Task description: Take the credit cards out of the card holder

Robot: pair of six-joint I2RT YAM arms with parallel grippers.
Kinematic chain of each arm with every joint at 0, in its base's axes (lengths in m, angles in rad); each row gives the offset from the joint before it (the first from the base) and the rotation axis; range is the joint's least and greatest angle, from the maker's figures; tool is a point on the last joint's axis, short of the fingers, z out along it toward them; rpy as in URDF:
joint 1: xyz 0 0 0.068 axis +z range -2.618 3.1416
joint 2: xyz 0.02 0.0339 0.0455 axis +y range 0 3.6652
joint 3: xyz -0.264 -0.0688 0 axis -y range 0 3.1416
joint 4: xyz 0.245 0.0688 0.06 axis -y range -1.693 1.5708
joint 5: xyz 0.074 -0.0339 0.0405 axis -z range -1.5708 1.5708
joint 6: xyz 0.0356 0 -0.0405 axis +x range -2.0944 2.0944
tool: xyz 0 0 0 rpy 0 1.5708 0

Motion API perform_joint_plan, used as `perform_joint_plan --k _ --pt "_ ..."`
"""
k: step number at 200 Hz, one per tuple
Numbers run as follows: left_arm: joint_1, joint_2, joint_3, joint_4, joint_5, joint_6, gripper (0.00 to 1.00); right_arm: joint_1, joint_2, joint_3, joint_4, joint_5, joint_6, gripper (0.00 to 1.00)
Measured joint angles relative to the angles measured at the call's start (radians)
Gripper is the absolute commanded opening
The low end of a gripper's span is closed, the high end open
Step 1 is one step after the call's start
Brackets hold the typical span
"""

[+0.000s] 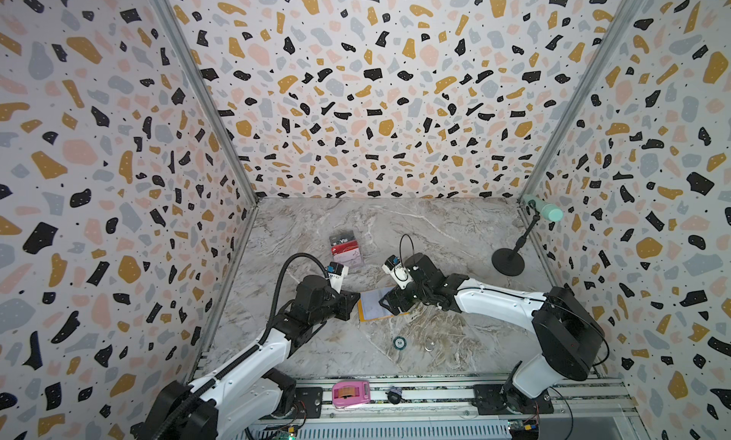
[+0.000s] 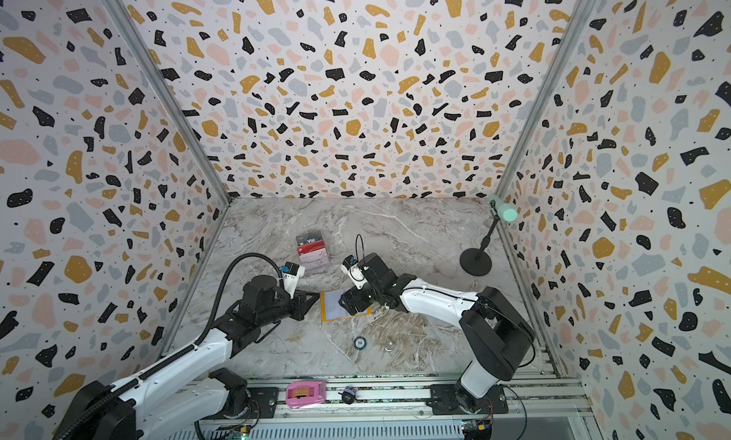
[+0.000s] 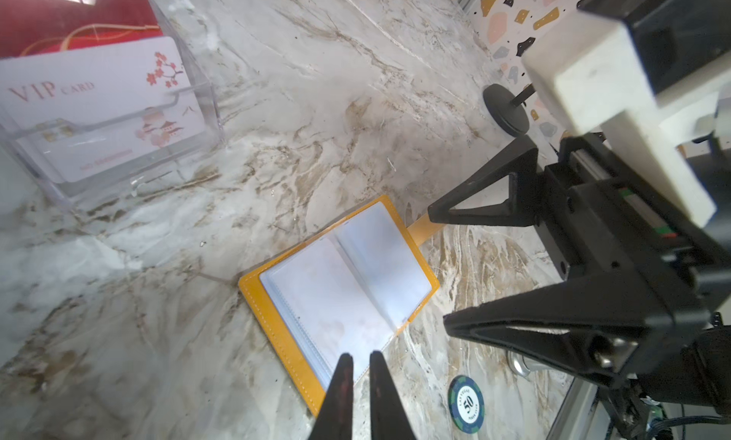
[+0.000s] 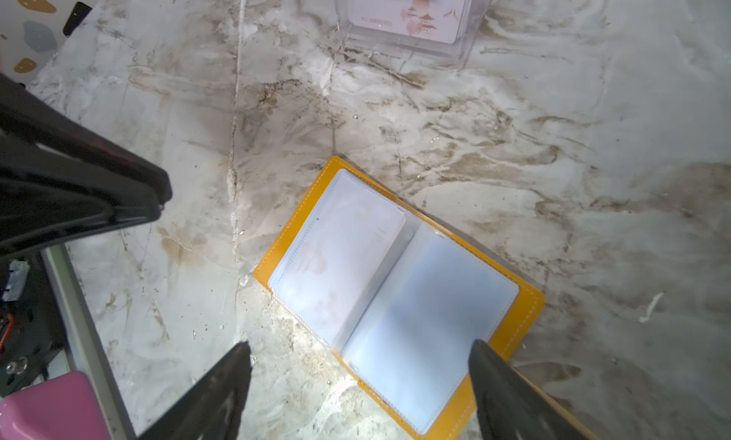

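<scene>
Now the open card holder (image 1: 373,305) lies flat on the table (image 1: 435,228), a pale card (image 4: 340,252) tucked inside. The left gripper (image 3: 359,364) is nearly closed at its edge, grip unclear; the right gripper (image 4: 362,359) hangs wide above it. Next, I judge: draw that card out.

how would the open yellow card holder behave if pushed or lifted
Probably floppy: the card holder lies open like a thin book, its clear sleeves bowing up. Likely light and apt to slide on the glossy marble table.
</scene>
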Motion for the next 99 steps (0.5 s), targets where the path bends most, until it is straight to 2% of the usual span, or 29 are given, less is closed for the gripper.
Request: perform_joint_plan --k 59,99 --pt "-0.034 0.084 -0.05 0.122 -0.023 -0.045 0.0 0.014 0.041 0.027 0.02 0.018 0.03 0.86" --pt "-0.043 0.147 -0.055 0.167 -0.053 -0.058 0.0 0.033 0.069 0.042 0.024 0.042 0.045 0.86"
